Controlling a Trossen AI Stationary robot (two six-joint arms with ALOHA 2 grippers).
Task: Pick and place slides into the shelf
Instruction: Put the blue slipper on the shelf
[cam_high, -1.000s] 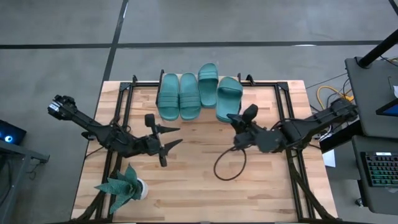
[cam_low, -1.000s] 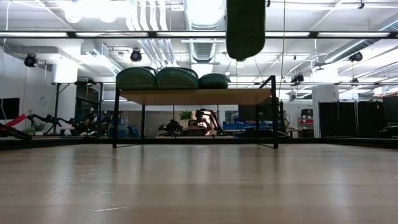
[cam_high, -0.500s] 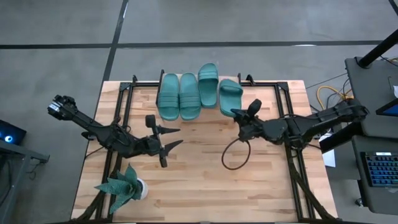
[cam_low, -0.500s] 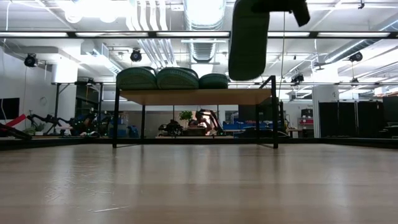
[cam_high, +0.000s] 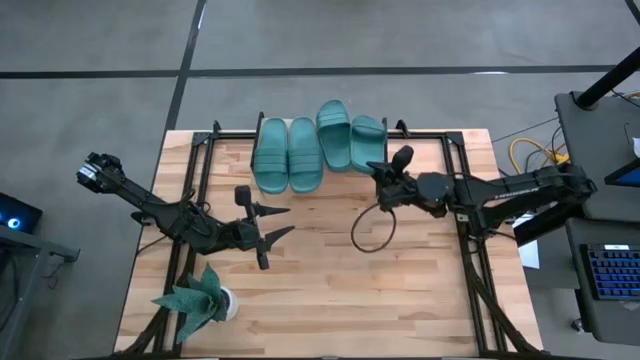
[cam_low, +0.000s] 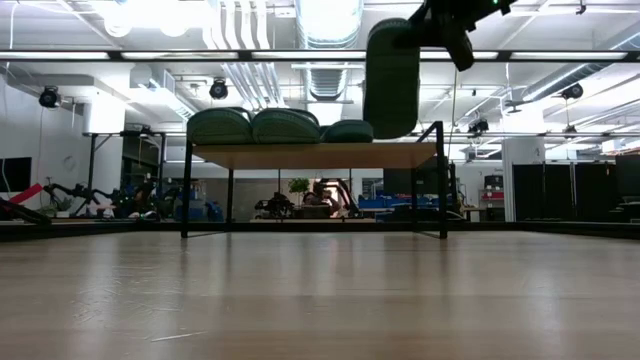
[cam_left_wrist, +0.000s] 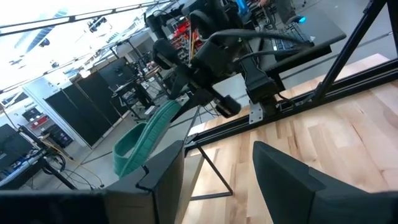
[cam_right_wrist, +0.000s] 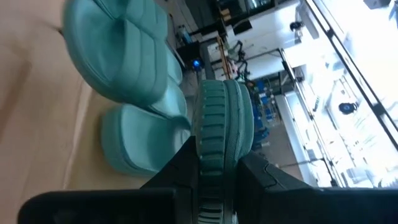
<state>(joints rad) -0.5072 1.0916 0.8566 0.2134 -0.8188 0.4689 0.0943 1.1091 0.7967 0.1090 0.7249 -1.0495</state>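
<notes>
Three teal slides (cam_high: 300, 152) lie side by side on the plank top of the shelf (cam_low: 315, 155) at the table's far edge. My right gripper (cam_high: 378, 172) is shut on the fourth slide (cam_high: 367, 138), over the shelf's right part beside the third slide (cam_high: 334, 133). In the low view the held slide (cam_low: 392, 78) hangs just above the plank. My left gripper (cam_high: 288, 220) is open and empty at mid table left, above the wood. My right gripper pinches the fourth slide's near end (cam_right_wrist: 219, 146) between its two fingers (cam_right_wrist: 180, 168), one on each face. The fingers come from the table's right side, along the slide. The slide is lifted clear and tips steeply, its far end (cam_low: 392, 128) lowest, just above the shelf's plank.
A teal leafy plant in a white pot (cam_high: 200, 300) stands at the near left. A dark cable loop (cam_high: 370, 230) hangs from my right arm above the wood. Black frames (cam_high: 200, 170) run along the table's left and right sides.
My right gripper has carried the fourth slide toward the table's far edge, to over the shelf's right part beside the third slide. The slide stays clear of the shelf, now lower in the low view.
</notes>
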